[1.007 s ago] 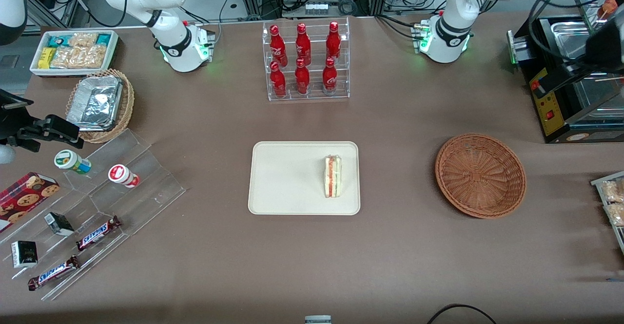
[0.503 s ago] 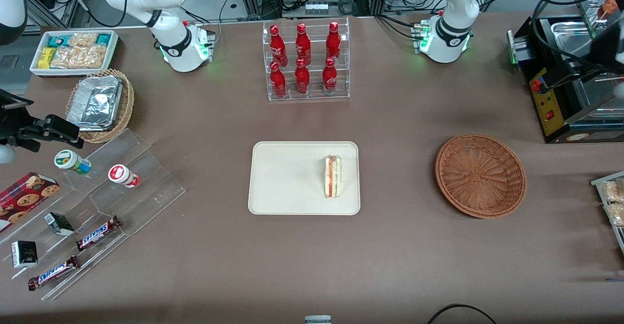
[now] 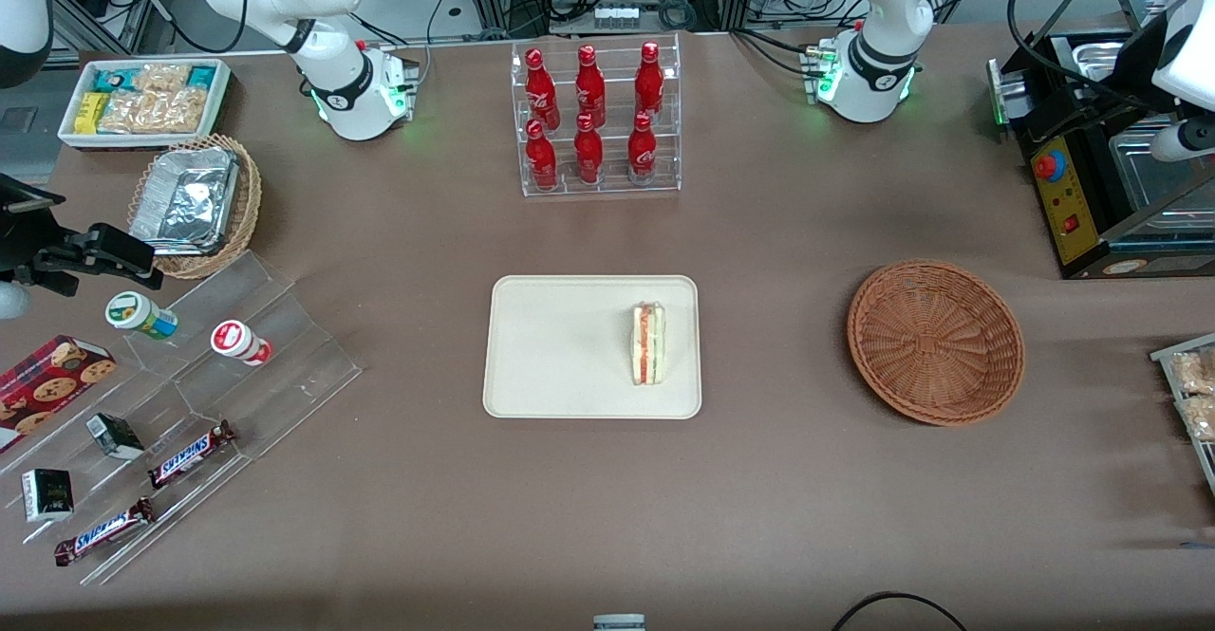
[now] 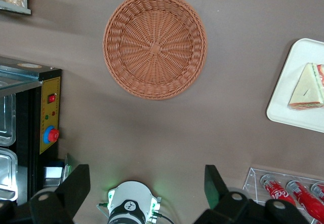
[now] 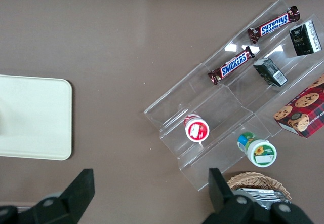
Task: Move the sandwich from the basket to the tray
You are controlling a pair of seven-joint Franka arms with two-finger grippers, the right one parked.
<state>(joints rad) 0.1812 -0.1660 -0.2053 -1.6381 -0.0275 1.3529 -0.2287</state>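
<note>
The sandwich [image 3: 649,343] lies on the tray [image 3: 560,346], the wicker basket [image 3: 935,342] sits empty (job not done yet); the left gripper [image 4: 147,191] hangs high above, fingers spread, holding nothing.

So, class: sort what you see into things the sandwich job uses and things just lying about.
Job: sandwich lying on tray; basket; gripper, open, high above the table.

Lying about: cola bottles; Snickers bars; foil container.

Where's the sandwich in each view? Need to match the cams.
Front view: sandwich lies on the tray, at the tray's edge nearest the basket.
Left wrist view: sandwich on the tray; open end effector high above the table.
Right wrist view: not visible.
Shared landmark: the tray.
</note>
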